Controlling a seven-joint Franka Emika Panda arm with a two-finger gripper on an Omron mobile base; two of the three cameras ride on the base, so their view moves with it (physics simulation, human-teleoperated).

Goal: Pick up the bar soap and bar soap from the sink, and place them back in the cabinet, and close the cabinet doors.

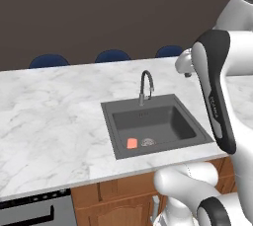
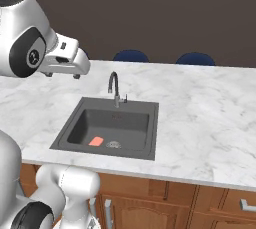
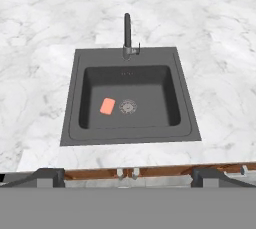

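i see the sink (image 3: 131,59) set into the tabletop (image 3: 40,73), its faucet (image 3: 127,35) at the back rim. one bar soap (image 3: 107,106) lies on the basin floor, just left of the drain strainer (image 3: 128,106). chairs (image 1: 112,55) stand behind the tabletop, drawers (image 2: 220,208) below its front edge.

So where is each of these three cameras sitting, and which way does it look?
Left base view: behind the arm's left, looking forward and down at the sink; white arm at right.
Right base view: behind its right, same sink; arm at left.
Hand view: above, looking down; finger tips at bottom.
All share one bar soap beside the drain strainer.
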